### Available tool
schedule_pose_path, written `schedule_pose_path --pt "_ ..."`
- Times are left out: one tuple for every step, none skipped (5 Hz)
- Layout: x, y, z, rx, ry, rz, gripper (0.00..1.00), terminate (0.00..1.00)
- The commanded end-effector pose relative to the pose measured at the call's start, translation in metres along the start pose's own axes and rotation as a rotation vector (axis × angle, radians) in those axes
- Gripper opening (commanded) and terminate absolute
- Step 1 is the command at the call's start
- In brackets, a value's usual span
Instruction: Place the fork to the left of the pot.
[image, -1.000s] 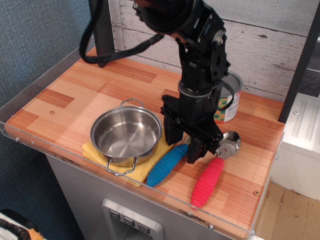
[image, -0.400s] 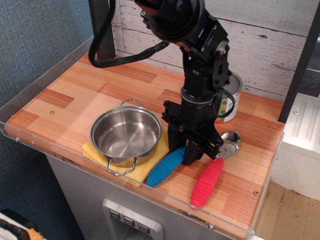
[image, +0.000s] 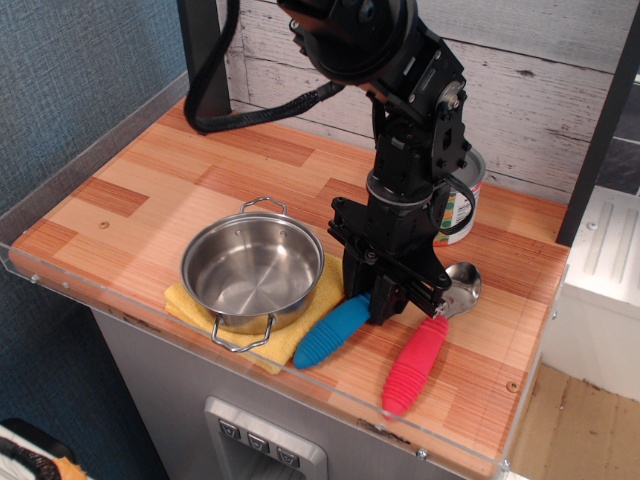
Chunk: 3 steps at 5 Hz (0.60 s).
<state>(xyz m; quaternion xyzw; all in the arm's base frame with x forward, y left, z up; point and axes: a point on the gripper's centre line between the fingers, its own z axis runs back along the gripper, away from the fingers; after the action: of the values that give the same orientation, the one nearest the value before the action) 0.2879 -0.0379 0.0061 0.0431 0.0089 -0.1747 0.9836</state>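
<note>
The fork (image: 330, 334) lies on the table near the front edge, its ribbed blue handle pointing front-left; its tines are hidden under my gripper. The shiny pot (image: 252, 271) with two wire loop handles sits left of the fork on a yellow cloth (image: 290, 340). My gripper (image: 372, 306) is down at the fork's upper end, its black fingers closed around the top of the handle, touching the table.
A red-handled spoon (image: 420, 358) lies right of the fork, its bowl beside my gripper. A green-and-orange patterned can (image: 460, 205) stands behind the arm. Clear plastic rims run along the table's front and left edges. A black post stands at the back left.
My gripper has come down a little and its fingers have narrowed from open around the fork's upper end to closed on it. The fork, pot and spoon have not moved.
</note>
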Motion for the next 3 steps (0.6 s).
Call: schedule_pose_path --pt "-0.002 0.006 0.029 0.020 -0.071 0.028 0.00 0.00" --pt "-0.003 0.004 0.046 0.038 -0.123 0.045 0.00 0.00" --pt "-0.002 0.004 0.061 0.059 -0.169 0.060 0.00 0.00"
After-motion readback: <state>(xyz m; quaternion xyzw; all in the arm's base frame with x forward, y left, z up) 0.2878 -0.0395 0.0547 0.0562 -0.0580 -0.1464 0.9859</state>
